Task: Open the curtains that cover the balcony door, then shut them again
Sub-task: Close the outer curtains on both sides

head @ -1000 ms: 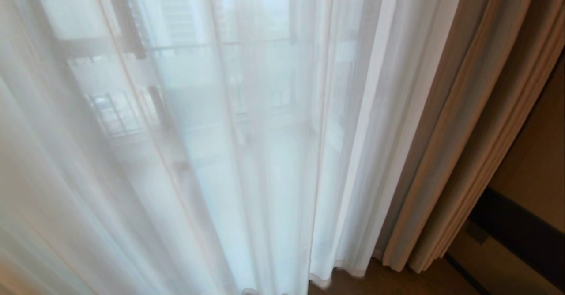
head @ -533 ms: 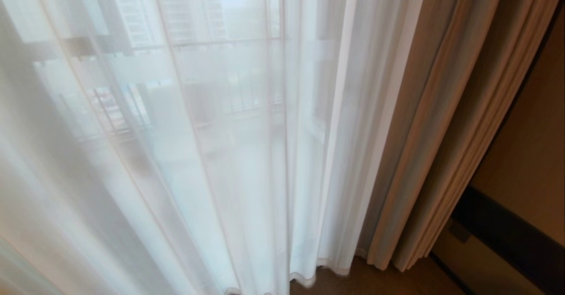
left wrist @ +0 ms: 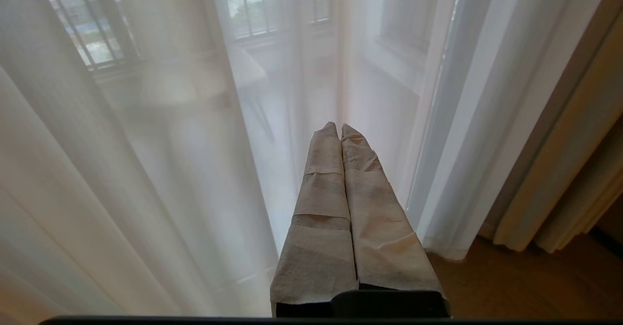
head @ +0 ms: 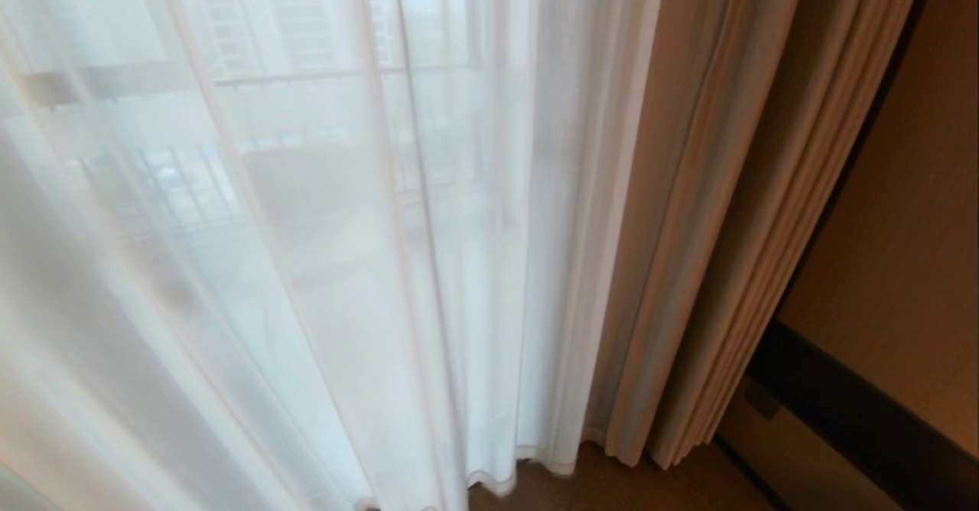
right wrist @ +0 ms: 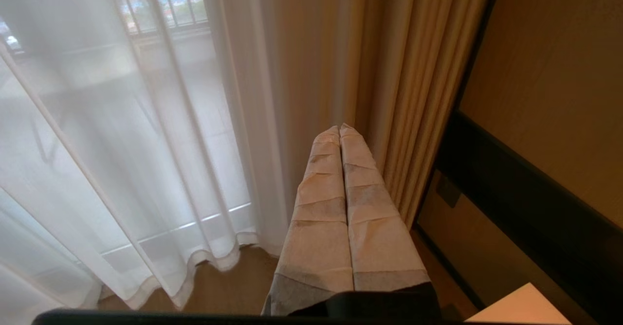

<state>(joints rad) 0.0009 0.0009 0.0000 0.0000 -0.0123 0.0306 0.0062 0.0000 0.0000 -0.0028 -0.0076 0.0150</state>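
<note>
head view has slid sideways since a second ago, so that's the camera moving, not the cloth. white sheers [head: 306,266] fill the left and middle, railing bars [head: 176,190] blurry through them, and the beige curtains [head: 726,228] hang bunched to the right by the brown wall [head: 902,228]. neither arm shows there. left pincer [left wrist: 337,129] is pinched closed facing the sheers, holding nothing; right pincer [right wrist: 339,130] is the same, near the drape folds.

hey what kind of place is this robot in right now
Most likely a high-rise apartment or hotel room, at a balcony door. White sheers and thick beige drapes hang down to a brown floor, and tall buildings and a railing show through the cloth.
</note>
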